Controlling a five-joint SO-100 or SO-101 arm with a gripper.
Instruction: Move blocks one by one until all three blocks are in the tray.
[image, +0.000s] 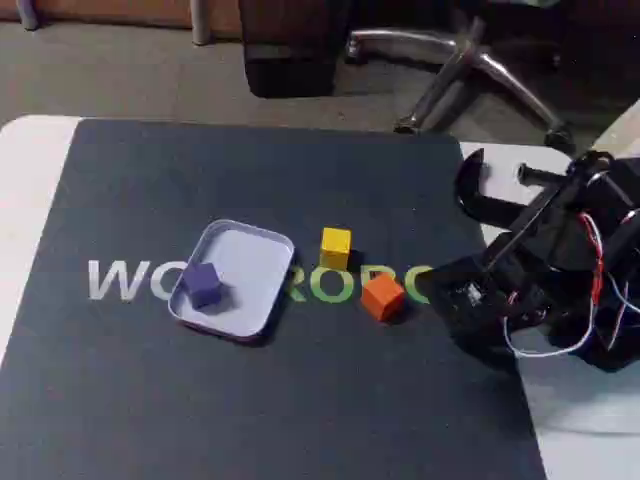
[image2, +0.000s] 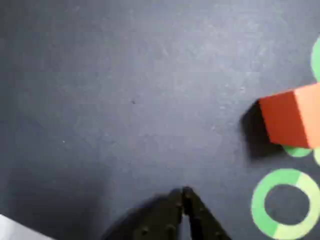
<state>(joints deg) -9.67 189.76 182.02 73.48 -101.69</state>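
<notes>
Squarely matte orange block, sharp-edged

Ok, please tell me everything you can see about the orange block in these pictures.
The orange block is a small matte cube with sharp edges and plain faces; its material is unclear. It rests flat on the dark mat, partly over the green printed letters, turned a little against the mat's edges. It lies outside the tray, right of it in the fixed view, near the yellow block but apart from it. Nothing touches it; the gripper, jaws together, is some way off.
</notes>
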